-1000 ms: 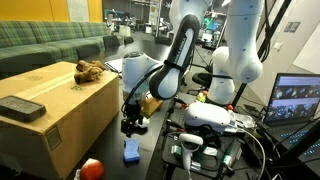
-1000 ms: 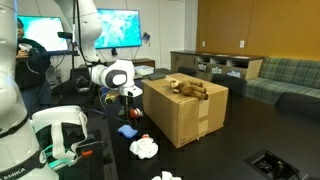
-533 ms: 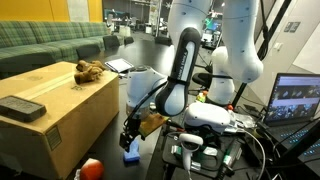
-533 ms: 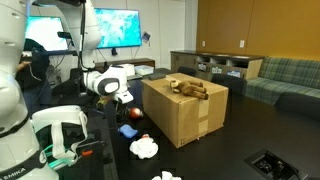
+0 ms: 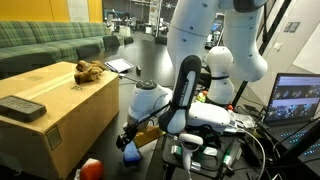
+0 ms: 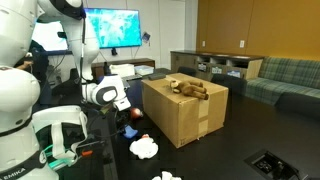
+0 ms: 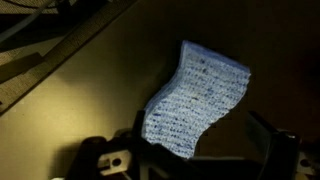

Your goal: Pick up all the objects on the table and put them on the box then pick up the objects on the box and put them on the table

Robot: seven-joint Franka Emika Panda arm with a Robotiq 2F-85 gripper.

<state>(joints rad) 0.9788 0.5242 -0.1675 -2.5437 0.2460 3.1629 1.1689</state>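
A blue knitted sponge lies on the black table. In the wrist view it fills the middle, and its near end sits between the two dark fingers. My gripper is open and low over the sponge, next to the tan cardboard box. In an exterior view the gripper hangs just above the table. On the box top rest a brown plush toy and a flat dark block. A red ball lies on the table beside the box.
A crumpled white cloth and another white item lie on the table near the box. A grey bench with cables, devices and a laptop stands close behind the arm. A green sofa is further off.
The arm has come down beside the box, bringing the open gripper from above the table to just over the blue sponge. Nothing else has moved.
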